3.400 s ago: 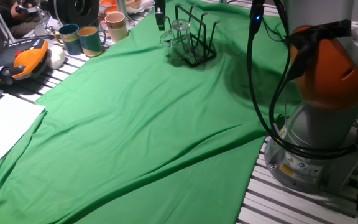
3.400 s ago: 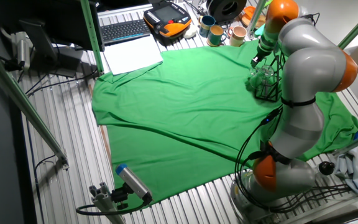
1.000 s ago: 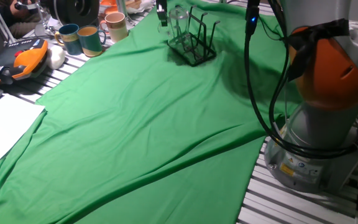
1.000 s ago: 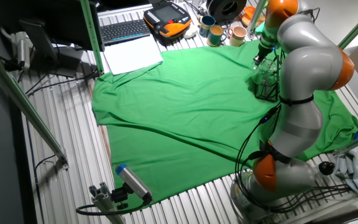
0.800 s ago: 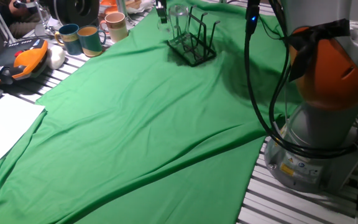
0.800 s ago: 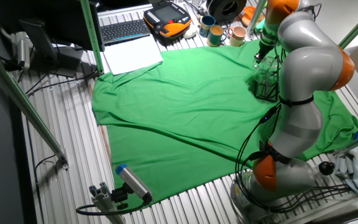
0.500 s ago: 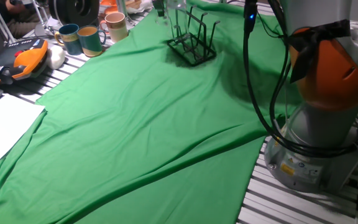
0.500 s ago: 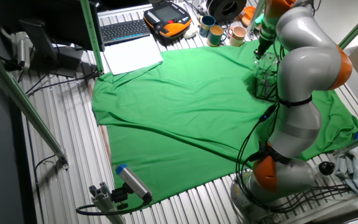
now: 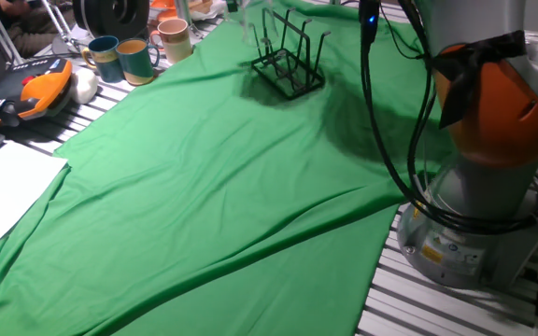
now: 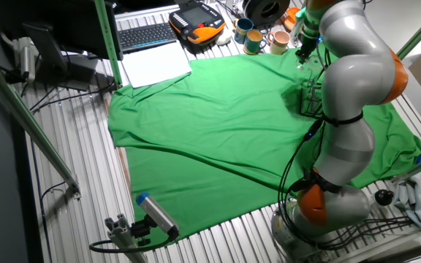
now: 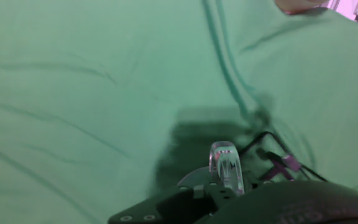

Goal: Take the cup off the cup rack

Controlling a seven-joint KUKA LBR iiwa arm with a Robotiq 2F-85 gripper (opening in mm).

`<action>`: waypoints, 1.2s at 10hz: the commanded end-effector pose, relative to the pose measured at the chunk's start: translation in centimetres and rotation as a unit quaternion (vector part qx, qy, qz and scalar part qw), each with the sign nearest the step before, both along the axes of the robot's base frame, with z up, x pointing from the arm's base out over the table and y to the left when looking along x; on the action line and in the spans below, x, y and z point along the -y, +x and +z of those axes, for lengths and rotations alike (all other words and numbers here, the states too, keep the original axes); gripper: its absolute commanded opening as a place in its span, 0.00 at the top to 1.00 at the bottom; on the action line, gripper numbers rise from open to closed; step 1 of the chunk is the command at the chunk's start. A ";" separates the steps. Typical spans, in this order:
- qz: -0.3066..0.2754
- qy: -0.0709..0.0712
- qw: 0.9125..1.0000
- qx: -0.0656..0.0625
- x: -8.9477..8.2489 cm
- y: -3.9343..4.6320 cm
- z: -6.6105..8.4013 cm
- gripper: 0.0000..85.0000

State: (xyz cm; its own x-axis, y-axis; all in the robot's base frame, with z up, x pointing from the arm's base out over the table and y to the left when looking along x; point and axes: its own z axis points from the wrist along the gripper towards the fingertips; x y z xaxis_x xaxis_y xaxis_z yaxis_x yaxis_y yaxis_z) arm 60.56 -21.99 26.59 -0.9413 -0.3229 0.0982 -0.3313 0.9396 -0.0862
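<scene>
The clear glass cup (image 11: 224, 163) is clamped in my gripper (image 11: 226, 182) and hangs above the green cloth; only a narrow see-through part shows in the hand view. The black wire cup rack (image 9: 290, 63) stands on the cloth at the far side with bare prongs. In the other fixed view my gripper (image 10: 302, 54) is above and a little beyond the rack (image 10: 311, 99). Thin wires of the rack (image 11: 272, 158) show below the cup in the hand view. In one fixed view the gripper and cup are at or past the top edge and hard to make out.
Two teal-and-tan mugs (image 9: 124, 58) and a cream mug (image 9: 174, 39) stand left of the rack off the cloth. An orange teach pendant (image 9: 35, 89), white paper (image 9: 3, 187) and a keyboard (image 10: 145, 33) lie at the left. The robot base (image 9: 479, 196) stands at the right.
The gripper has risen with the cup, lifting it off the rack's prong and up toward the top edge of one fixed view. The rack has stayed in place.
</scene>
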 end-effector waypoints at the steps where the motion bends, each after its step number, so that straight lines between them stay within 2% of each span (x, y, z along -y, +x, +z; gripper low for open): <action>1: -0.021 0.004 1.000 0.004 -1.1 -0.06 0.1 0.80; 2: -0.044 0.016 0.999 0.005 -2.2 -0.03 0.2 0.80; 3: -0.065 0.018 0.998 0.008 -3.5 -0.05 -0.3 0.80; 4: -0.085 0.012 0.996 0.023 -5.1 -0.33 -1.2 0.80; 6: -0.110 0.012 0.993 0.033 -6.9 -0.69 -2.6 0.80; 8: -0.135 0.004 0.990 0.044 -8.4 -0.78 -4.2 0.80; 10: -0.150 0.000 0.987 0.062 -9.7 -0.85 -6.5 0.80; 12: -0.154 0.015 0.986 0.063 -9.9 -0.91 -8.0 0.80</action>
